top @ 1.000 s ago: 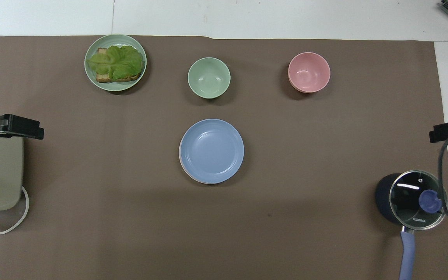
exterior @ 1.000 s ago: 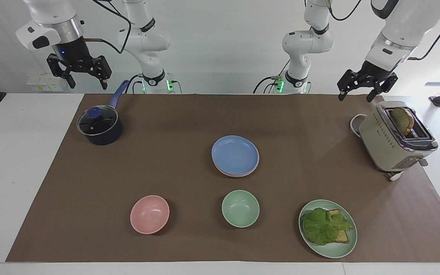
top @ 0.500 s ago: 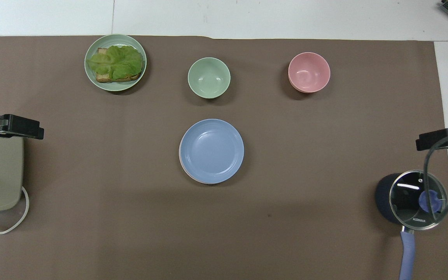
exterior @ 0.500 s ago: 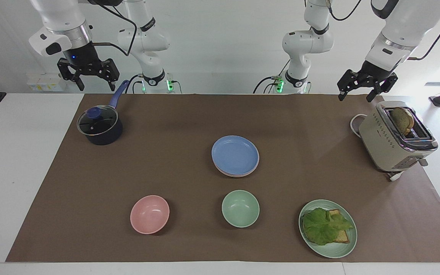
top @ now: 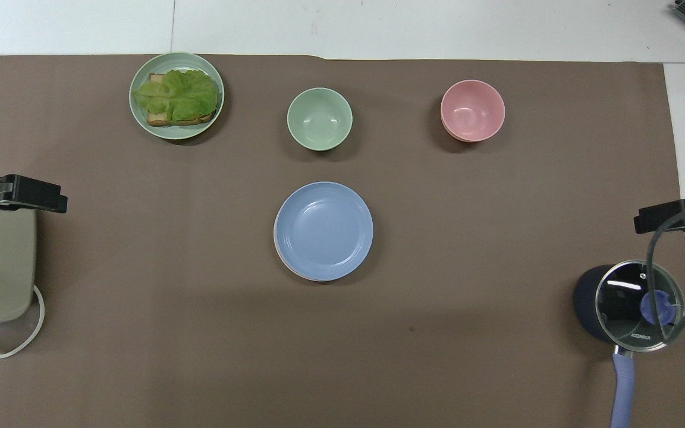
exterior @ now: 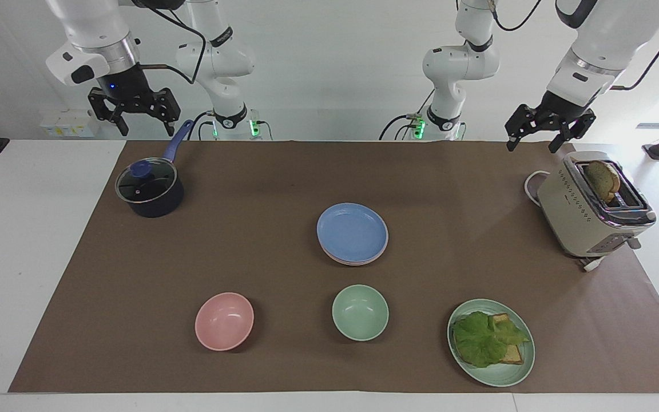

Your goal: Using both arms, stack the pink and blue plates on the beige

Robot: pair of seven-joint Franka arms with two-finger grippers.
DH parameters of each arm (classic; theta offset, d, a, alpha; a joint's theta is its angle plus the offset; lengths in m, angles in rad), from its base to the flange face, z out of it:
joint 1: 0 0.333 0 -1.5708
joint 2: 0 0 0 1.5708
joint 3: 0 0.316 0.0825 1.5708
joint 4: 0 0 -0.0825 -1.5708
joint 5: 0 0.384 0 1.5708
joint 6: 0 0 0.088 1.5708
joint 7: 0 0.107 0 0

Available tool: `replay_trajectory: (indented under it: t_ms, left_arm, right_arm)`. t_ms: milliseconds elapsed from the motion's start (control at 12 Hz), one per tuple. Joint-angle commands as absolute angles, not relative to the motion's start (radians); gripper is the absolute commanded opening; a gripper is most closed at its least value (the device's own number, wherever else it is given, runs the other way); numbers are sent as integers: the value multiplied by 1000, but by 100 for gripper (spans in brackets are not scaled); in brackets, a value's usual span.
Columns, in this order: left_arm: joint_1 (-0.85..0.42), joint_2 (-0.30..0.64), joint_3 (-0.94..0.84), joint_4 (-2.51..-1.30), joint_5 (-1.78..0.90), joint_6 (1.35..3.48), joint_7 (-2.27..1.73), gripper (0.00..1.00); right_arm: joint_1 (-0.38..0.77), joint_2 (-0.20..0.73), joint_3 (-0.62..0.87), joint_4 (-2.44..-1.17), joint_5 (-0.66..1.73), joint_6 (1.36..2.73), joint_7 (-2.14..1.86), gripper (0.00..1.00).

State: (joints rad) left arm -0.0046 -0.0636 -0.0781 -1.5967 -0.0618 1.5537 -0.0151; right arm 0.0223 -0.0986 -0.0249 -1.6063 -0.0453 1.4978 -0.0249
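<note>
We see a matt brown paper sheet (exterior: 284,189) over the smooth white bench (exterior: 32,229), a matt blue plate (exterior: 352,232), a glossy glass lid (exterior: 145,181) on the dark saucepan (exterior: 158,203), and a toaster (exterior: 592,212) topped with shiny chrome.

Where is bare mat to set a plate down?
Bare mat lies between the plate stack and the saucepan, and between the stack and the toaster. It is crowded along the row of pink bowl, green bowl and lettuce plate.
</note>
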Motion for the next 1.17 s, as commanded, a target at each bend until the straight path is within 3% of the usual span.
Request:
replay_trajectory:
  t_ms: [0, 1083]
  left_arm:
    - [5, -67, -84, -1600, -44, 1543, -8, 100]
    - [5, -67, -84, -1600, -44, 1543, -8, 100]
  right_arm:
    - [14, -95, -23, -1591, -40, 1473, -38, 100]
    - [17, -107, -23, -1608, -26, 1457, -38, 100]
